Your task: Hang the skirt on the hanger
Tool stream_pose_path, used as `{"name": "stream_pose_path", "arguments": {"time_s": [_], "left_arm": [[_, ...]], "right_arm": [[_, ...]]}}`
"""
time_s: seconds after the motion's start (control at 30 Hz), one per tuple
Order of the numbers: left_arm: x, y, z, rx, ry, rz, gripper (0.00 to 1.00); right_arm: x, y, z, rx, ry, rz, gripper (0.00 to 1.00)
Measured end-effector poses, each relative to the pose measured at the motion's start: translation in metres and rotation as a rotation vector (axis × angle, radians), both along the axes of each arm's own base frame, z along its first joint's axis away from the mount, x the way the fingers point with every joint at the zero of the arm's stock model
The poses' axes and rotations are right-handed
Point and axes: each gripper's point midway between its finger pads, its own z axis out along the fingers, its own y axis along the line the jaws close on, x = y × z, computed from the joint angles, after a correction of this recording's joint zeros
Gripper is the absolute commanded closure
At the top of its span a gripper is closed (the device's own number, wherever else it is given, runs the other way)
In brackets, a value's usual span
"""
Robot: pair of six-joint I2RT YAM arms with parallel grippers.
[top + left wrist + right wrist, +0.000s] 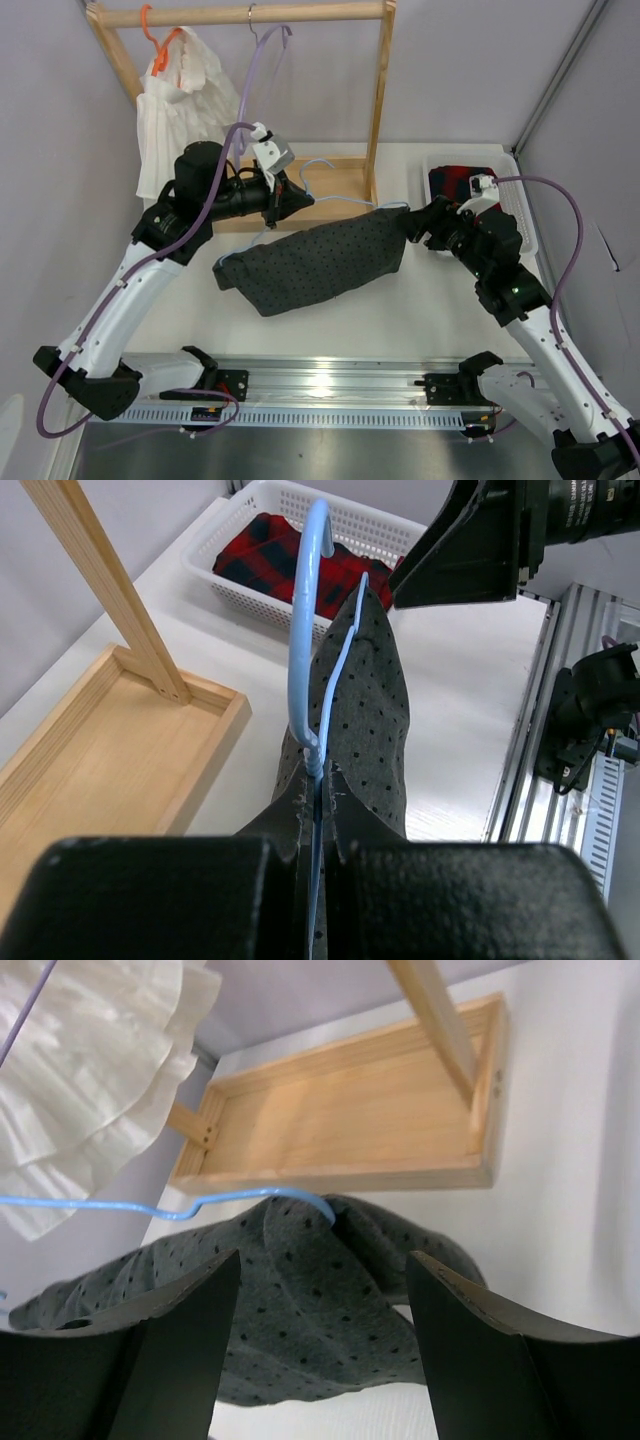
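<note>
White lattice basket (250,598) at the table's far right corner holds a red-and-black plaid cloth (255,555). Wooden rack tray (340,1175) lies along the far edge, with a white pleated garment (185,100) hanging at its left end. Skirt (315,260) is draped over the light-blue hanger (297,630) at mid-table, between the arms. Left gripper (318,790) is clamped on the hanger wire, fabric either side. Right gripper (323,1260) is spread wide at the skirt's right end.

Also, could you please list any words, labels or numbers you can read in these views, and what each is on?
No text reads clearly.
White print on the black lens barrel: too blurred to read.
Small label on the metal rail: too small to read.
</note>
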Motion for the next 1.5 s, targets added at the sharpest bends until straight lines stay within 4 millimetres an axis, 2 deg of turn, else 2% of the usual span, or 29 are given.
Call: {"name": "stream_pose_path", "arguments": {"time_s": [0.23,0.4,0.43,0.53,0.63,0.73,1.0,1.23,1.37,1.4,1.43,1.5], "left_arm": [[0.002,-0.005,0.002,0.001,0.015,-0.019,1.00],[0.001,-0.006,0.007,-0.008,0.015,-0.024,1.00],[0.001,-0.006,0.007,-0.009,0.014,-0.025,1.00],[0.001,-0.006,0.008,-0.013,0.016,-0.024,1.00],[0.002,-0.006,0.009,-0.017,0.015,-0.019,1.00],[0.007,-0.003,0.011,-0.028,0.023,0.001,1.00],[0.020,0.009,0.018,-0.075,0.045,0.063,1.00],[0.029,0.015,0.018,-0.127,0.094,0.086,1.00],[0.030,0.013,0.026,-0.164,0.094,0.079,1.00],[0.030,0.013,0.027,-0.171,0.094,0.077,1.00],[0.029,0.012,0.029,-0.179,0.095,0.070,1.00],[0.027,0.012,0.033,-0.192,0.090,0.062,1.00]], "right_arm": [[-0.007,0.013,-0.017,0.014,0.036,0.078,0.37],[-0.007,0.015,-0.022,0.027,0.041,0.086,0.57],[-0.007,0.016,-0.022,0.030,0.044,0.089,0.65],[-0.008,0.017,-0.023,0.038,0.049,0.090,0.80],[-0.008,0.014,-0.021,0.044,0.046,0.073,0.88],[-0.012,0.010,-0.016,0.048,0.032,0.060,0.90],[-0.021,-0.006,0.002,0.058,-0.011,0.006,0.96],[-0.022,-0.009,0.001,0.056,-0.002,0.003,0.99],[-0.022,-0.006,-0.001,0.060,0.011,0.022,1.00],[-0.022,-0.005,-0.001,0.062,0.012,0.025,0.96],[-0.022,-0.005,-0.002,0.062,0.013,0.027,0.78],[-0.022,-0.003,-0.004,0.061,0.022,0.034,0.63]]}}
